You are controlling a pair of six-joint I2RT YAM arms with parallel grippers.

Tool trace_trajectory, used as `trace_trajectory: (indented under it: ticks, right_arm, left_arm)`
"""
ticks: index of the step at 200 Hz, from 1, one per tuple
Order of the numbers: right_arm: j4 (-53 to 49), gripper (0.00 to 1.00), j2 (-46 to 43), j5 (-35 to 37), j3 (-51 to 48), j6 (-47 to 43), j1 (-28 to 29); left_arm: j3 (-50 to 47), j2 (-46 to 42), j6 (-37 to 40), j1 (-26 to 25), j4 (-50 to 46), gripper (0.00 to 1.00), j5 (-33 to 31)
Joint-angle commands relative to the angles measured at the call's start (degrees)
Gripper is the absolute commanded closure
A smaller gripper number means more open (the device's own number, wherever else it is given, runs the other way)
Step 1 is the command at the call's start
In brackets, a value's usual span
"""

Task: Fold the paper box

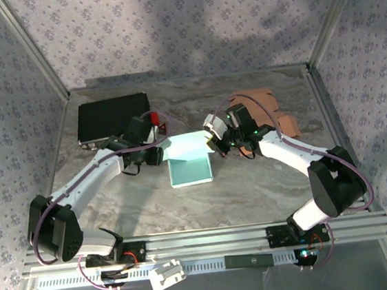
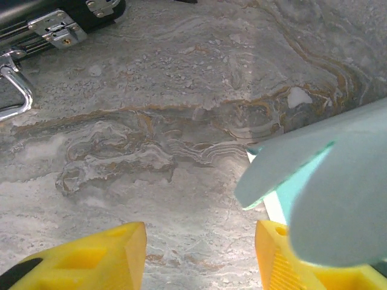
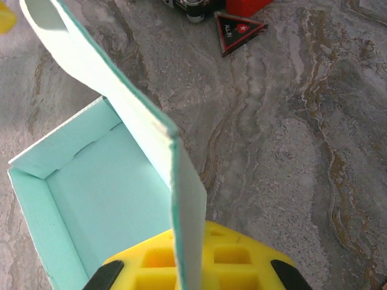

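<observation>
The teal paper box (image 1: 190,163) lies open in the middle of the table, its tray toward the front and its lid panel raised at the back. My right gripper (image 1: 215,143) is at the box's back right corner. In the right wrist view it (image 3: 190,244) is shut on the upright white-backed lid panel (image 3: 121,103), with the teal tray (image 3: 91,193) to the left. My left gripper (image 1: 158,149) stands at the box's back left corner. Its yellow fingers (image 2: 97,260) are open over bare table, and a teal flap (image 2: 320,163) hangs over the right finger.
A black case (image 1: 111,119) with metal latches (image 2: 57,33) lies at the back left. A brown flat sheet (image 1: 269,106) lies at the back right. A red-and-black triangular label (image 3: 237,29) sits on the marble table (image 1: 253,187) beyond the box. Patterned walls enclose three sides.
</observation>
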Motion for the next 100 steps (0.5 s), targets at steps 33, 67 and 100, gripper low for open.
trace_trajectory:
  ticks: [33,67,100]
  right_arm:
    - [-2.2,1.0,-0.5,-0.8,2.3,-2.0,0.3]
    - [-2.6,1.0,0.2,-1.0,3.1,-2.3,0.3]
    - [-2.7,1.0,0.5,-1.3,3.1,-2.5,0.0]
  left_arm:
    - [7.8,3.4,12.1,4.7,-5.5,0.52,16.7]
    - [8.8,6.1,12.7,4.1,-6.1,0.56,15.3]
    - [10.9,8.8,13.3,3.3,-7.2,0.56,11.8]
